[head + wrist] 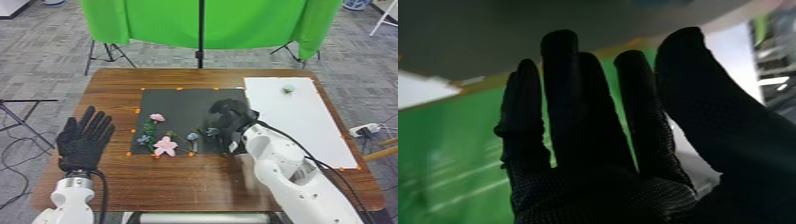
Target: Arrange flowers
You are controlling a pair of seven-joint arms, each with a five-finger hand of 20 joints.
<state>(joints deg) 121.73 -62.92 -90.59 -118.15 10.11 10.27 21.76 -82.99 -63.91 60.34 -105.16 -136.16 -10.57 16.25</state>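
Head view high, facing forward-down; wrist view close along right hand; green cloth shared.

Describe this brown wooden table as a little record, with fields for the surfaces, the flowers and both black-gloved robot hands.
Surfaces: flat dark grey mat; flat white sheet to its right
Mat flowers: large pink flower, small pink flower, small blue flowers
Sheet flower: one small pale flower, near the far end
Left hand: left of the mat, open
Right hand: at the mat's right side, open
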